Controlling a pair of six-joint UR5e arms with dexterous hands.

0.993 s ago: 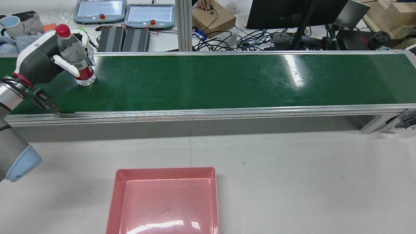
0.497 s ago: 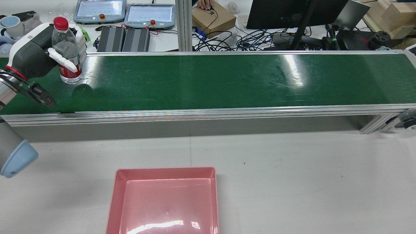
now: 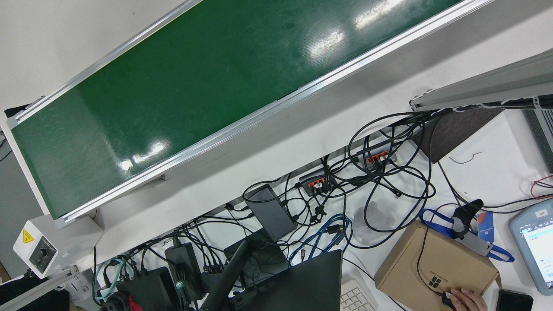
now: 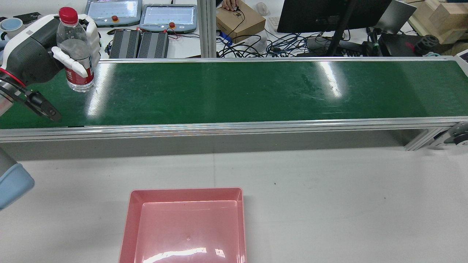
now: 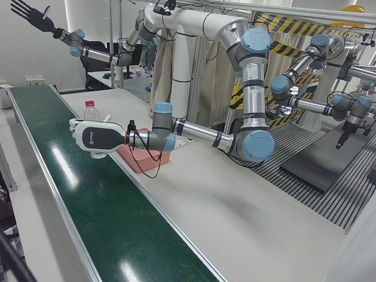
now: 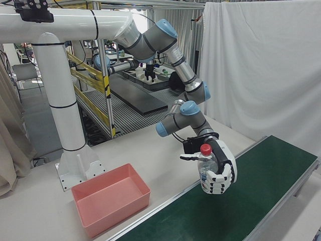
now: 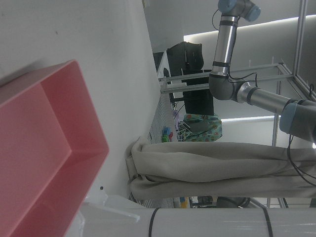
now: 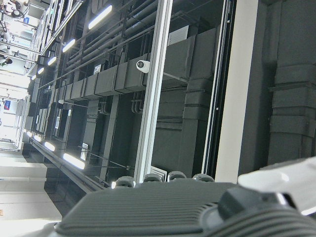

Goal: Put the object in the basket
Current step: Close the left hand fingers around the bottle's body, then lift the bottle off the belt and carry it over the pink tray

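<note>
A clear water bottle [image 4: 75, 54] with a red cap and red label stands upright in my left hand [image 4: 33, 58], which is shut around its middle. Hand and bottle hang just above the left end of the green conveyor belt [image 4: 234, 91]. The same bottle [image 6: 205, 160] and left hand [image 6: 220, 173] show in the right-front view, and the left hand [image 5: 97, 136] with the bottle cap [image 5: 89, 104] in the left-front view. The pink basket [image 4: 186, 190] sits empty on the white table, nearer than the belt. My right hand [image 5: 32, 14] is raised high, fingers spread, holding nothing.
The belt's aluminium rail [image 4: 234, 128] runs between the bottle and the pink basket [image 6: 118, 213]. Behind the belt lie teach pendants [image 4: 168, 16], a cardboard box [image 4: 239, 20], cables and a monitor. A person's hand [image 3: 468, 299] rests on a mouse.
My left hand has lifted the bottle off the belt, carried it left and set it upright from a tilt. The basket has not moved.
</note>
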